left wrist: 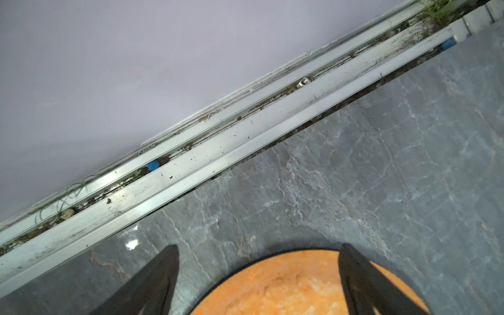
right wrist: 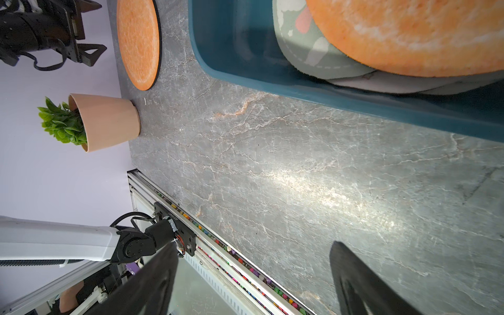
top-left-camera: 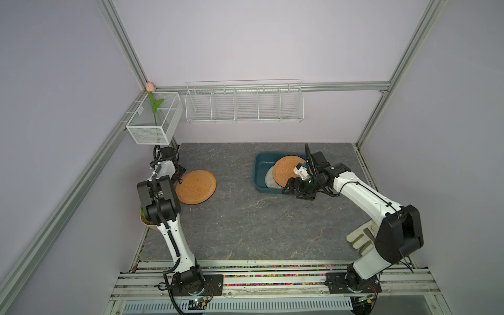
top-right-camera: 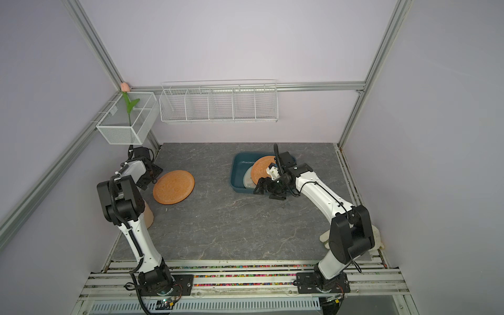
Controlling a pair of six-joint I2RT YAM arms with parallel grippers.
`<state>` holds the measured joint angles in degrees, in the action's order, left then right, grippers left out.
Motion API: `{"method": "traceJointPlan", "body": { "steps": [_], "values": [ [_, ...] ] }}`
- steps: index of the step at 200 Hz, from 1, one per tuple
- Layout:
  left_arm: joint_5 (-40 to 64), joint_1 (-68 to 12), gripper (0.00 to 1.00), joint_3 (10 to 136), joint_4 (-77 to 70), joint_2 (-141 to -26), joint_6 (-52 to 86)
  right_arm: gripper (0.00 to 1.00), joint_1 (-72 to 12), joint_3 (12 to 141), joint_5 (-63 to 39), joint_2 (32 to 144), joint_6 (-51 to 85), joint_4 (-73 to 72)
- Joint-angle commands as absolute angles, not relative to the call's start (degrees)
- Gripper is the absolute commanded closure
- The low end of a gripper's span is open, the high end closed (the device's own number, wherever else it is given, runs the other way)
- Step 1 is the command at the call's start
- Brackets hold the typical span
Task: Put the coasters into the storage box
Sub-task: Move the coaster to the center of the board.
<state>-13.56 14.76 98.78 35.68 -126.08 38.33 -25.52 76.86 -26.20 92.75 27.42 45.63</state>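
One orange coaster [top-left-camera: 195,187] lies on the table [top-left-camera: 245,218]; a second orange coaster [top-left-camera: 286,169] tops pale coasters [top-left-camera: 270,177] in the storage box [top-left-camera: 262,164]. My left gripper [left wrist: 257,245] gapes over the first's edge, maybe touching; right gripper [right wrist: 253,244] spread empty beside the box.

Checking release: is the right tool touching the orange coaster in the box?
Apart. In the right wrist view the open right tool hangs over the table, the storage box wall between it and the orange coaster.
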Motion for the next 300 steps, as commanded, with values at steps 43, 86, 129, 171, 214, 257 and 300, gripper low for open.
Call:
{"method": "traceJointPlan", "body": {
  "steps": [43,86,129,171,214,257,300],
  "values": [
    [-7.4,14.7,0.09,105.3,38.4,-132.8,36.2,0.11,-26.3,78.2,-25.5,93.9,28.0,46.0],
    [-3.9,14.8,0.1,106.7,40.5,-135.1,35.4,0.11,-26.6,78.0,-25.1,93.6,28.4,45.9],
    [0.0,13.9,0.12,106.0,43.6,-134.3,32.7,0.11,-26.6,76.7,-24.9,92.9,28.8,44.8],
    [3.5,11.1,0.13,99.9,42.3,-130.9,31.9,0.11,-26.6,74.6,-25.1,92.0,29.6,42.7],
    [6.3,6.5,0.14,96.8,42.4,-129.8,30.8,0.11,-26.6,73.5,-25.1,91.2,29.7,41.8],
    [8.5,1.5,0.14,93.6,42.3,-128.1,29.8,0.11,-26.6,71.4,-25.1,89.7,30.2,40.8],
    [11.4,-2.5,0.14,91.4,42.5,-126.0,29.0,0.11,-26.7,70.5,-24.8,88.4,30.2,40.8]
  ]
}}
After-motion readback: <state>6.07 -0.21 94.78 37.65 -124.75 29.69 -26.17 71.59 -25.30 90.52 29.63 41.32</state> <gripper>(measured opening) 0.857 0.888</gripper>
